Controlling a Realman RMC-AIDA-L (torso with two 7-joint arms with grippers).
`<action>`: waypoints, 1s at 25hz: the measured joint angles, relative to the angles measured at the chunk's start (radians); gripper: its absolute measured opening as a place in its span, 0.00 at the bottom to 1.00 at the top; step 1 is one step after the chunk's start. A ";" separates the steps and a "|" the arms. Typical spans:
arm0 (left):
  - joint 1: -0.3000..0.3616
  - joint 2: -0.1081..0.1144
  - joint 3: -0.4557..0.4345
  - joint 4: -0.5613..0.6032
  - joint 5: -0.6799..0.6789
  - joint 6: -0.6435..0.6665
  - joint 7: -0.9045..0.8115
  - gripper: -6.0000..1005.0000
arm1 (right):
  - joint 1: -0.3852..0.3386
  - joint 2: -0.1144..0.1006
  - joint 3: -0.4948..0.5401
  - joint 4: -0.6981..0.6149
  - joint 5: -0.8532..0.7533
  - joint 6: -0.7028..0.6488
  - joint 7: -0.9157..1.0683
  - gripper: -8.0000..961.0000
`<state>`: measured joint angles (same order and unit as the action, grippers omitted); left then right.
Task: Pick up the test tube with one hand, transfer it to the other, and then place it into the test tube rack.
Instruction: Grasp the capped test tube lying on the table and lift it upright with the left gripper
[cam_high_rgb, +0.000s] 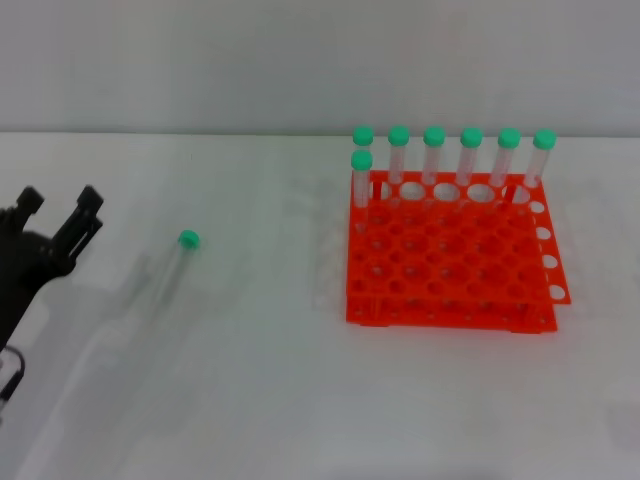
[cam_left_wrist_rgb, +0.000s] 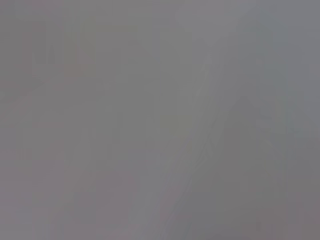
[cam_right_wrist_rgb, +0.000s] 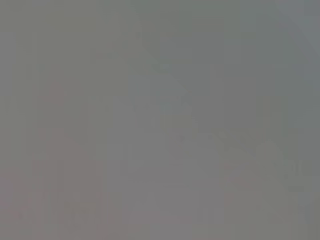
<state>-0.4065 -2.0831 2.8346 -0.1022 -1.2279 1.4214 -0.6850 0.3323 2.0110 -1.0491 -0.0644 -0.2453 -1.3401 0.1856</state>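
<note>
The test tube lies flat on the white table, well to the left of the test tube rack. Its green cap points toward the far side, and the clear body runs back toward the near left. It touches neither gripper nor rack.

The left gripper is at the left edge of the scene, to the left of the tube and apart from it. Its two black fingers point toward the far side and stand spread, with a clear gap between them. Nothing sits in that gap; the gripper is released and holds nothing. The fingertips are level with, or slightly beyond, the capped end of the tube, with bare table between the nearer finger and the tube.

The right gripper does not appear in the head view. Both wrist views show only a uniform grey field, so no detail of either gripper can be read from them.

The rack stands on the right half of the table. It is orange-red, two-tiered, with a grid of round holes. Seven capped tubes stand upright in it: six in the far row, and one more in the next row nearer, at the left end. The remaining holes carry no tubes.
</note>
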 joint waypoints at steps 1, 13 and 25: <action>0.010 0.000 0.001 0.005 0.000 0.001 0.006 0.88 | 0.000 0.000 0.000 -0.001 0.000 0.002 -0.001 0.91; 0.073 0.000 0.000 0.029 0.000 0.011 0.010 0.87 | 0.024 0.000 0.000 -0.002 0.000 0.018 -0.014 0.91; 0.041 0.009 0.000 0.002 -0.005 0.024 -0.024 0.87 | 0.017 0.001 0.000 0.008 0.000 0.018 -0.008 0.91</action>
<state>-0.3651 -2.0740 2.8344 -0.1002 -1.2327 1.4453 -0.7089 0.3492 2.0124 -1.0491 -0.0563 -0.2453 -1.3223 0.1778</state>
